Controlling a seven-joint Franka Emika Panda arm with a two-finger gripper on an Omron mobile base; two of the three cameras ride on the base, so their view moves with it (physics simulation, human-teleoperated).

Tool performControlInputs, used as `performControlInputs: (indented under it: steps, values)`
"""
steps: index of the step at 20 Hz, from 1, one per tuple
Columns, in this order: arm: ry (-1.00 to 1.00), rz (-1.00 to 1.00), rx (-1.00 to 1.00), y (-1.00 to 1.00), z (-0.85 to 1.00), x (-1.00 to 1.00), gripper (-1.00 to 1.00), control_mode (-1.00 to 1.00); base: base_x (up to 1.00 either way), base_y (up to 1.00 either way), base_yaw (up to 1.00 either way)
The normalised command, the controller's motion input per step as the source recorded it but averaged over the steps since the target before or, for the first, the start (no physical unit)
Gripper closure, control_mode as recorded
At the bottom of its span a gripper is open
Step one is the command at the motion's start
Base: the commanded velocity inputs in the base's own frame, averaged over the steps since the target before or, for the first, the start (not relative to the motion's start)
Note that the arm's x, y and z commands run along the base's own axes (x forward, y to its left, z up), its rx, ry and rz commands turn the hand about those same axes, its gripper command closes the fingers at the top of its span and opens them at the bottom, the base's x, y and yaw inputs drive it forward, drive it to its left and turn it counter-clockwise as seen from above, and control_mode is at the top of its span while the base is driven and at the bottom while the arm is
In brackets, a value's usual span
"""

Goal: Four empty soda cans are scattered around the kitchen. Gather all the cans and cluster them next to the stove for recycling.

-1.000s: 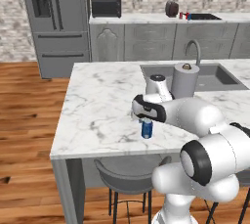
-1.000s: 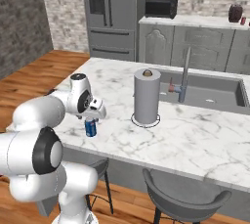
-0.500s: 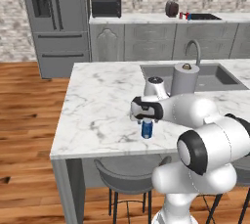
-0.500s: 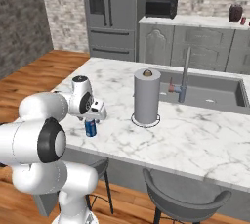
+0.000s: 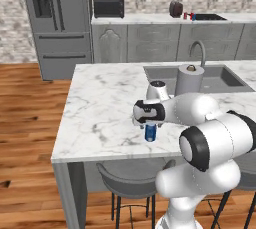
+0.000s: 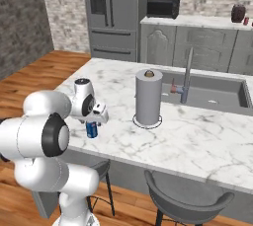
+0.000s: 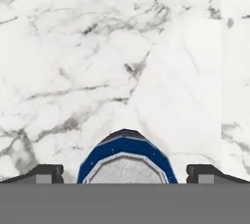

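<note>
While the gripper (image 7: 125, 171) is hanging over the marble island counter (image 5: 100, 103), its jaws are standing fully spread and gripping nothing, left fingertip (image 7: 46, 171) and right one flanking the blue soda can (image 7: 127, 162) without touching it. That can (image 5: 150, 132) is standing upright near the counter's front edge, directly beneath the hand, centred between the tips.

Blue soda can (image 7: 127, 162) upright on marble counter (image 7: 97, 61), between spread jaws
</note>
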Motion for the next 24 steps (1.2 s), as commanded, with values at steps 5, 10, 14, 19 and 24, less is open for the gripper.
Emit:
performControlInputs:
  steps: [5, 10, 14, 19, 24]
  values:
    - [0.03, 0.0, 0.0, 0.02, -0.13, 0.0, -1.0, -1.0, 0.0, 0.0, 0.0]
    - [0.03, 0.0, 0.0, 0.0, -0.08, 0.0, -1.0, -1.0, 0.0, 0.0, 0.0]
    - [0.06, 0.0, 0.0, 0.0, -0.1, -0.02, 1.0, -1.0, 0.0, 0.0, 0.0]
    - [0.01, 0.0, 0.0, 0.0, -0.04, -0.02, 1.0, -1.0, 0.0, 0.0, 0.0]
    - [-0.07, 0.0, 0.0, 0.0, 0.1, -0.11, 1.0, -1.0, 0.0, 0.0, 0.0]
